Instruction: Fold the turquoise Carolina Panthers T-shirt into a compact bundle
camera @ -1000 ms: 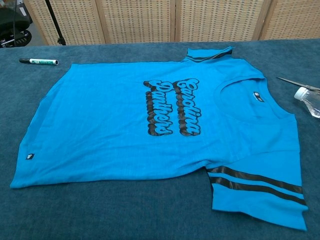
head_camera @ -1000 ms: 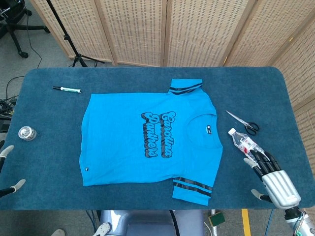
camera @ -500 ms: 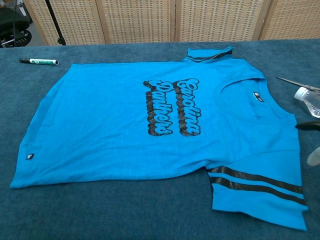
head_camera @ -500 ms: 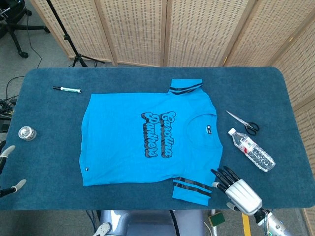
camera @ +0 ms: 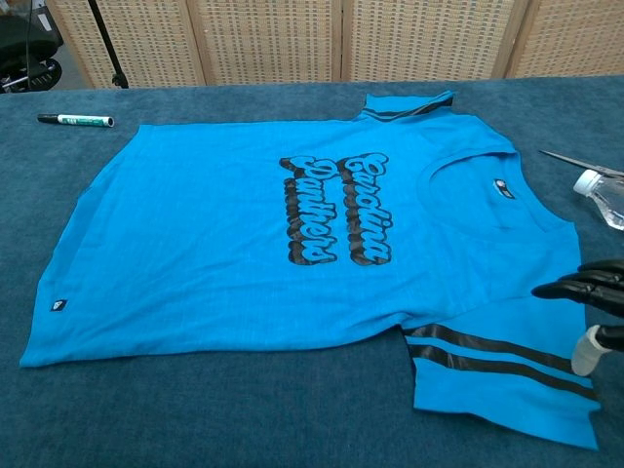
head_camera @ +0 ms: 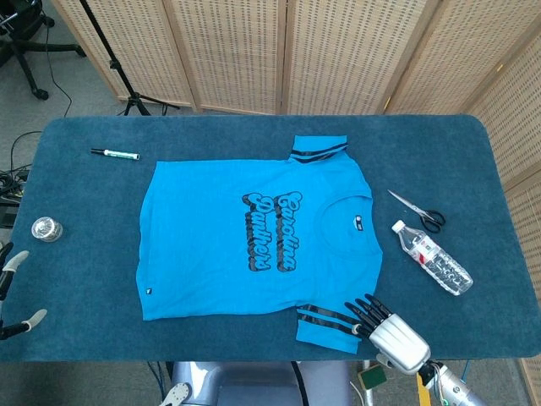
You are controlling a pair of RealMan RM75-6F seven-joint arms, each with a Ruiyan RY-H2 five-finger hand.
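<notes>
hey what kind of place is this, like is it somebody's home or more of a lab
Most likely a lab or recording studio, not a home. A blue-covered table sits before woven folding screens, with a black stand on the floor behind it. A turquoise T-shirt lies spread out, the robot's right hand at its sleeve.

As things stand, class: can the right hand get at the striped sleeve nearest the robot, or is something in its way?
Probably yes. The right hand is already at the near sleeve, its dark fingers over the striped cuff. Nothing lies between them; the water bottle and scissors lie off to the side.
</notes>
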